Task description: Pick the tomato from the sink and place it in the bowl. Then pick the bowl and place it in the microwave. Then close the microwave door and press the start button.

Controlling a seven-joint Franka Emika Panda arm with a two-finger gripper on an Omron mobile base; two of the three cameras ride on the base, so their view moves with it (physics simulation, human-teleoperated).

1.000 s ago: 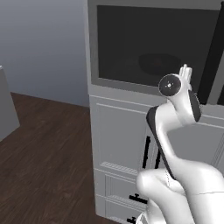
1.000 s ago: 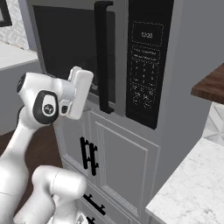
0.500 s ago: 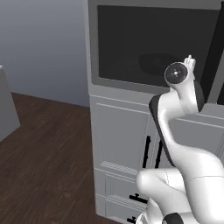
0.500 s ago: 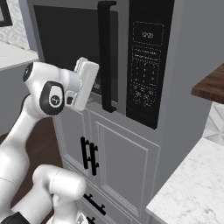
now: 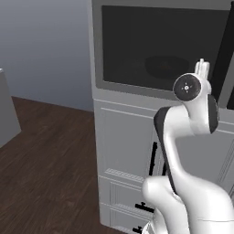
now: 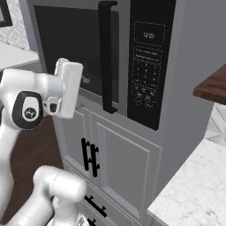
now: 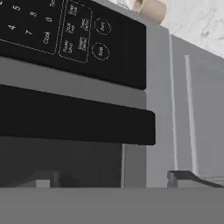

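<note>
Gripper [image 7: 111, 178] spread wide, empty, facing the shut microwave door [image 6: 75, 53]; start button [image 7: 101, 52] on keypad beyond door handle [image 7: 74, 116].

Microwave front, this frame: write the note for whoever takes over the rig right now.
Gripper: open, empty, close in front of the microwave door, near the lower end of its handle.
Microwave door: shut. A dark bowl shape shows faintly through the glass; tomato can't be made out.
Done: door closed.
Left: press the start button on the keypad, right of the handle. Which round button is start is unreadable.
</note>
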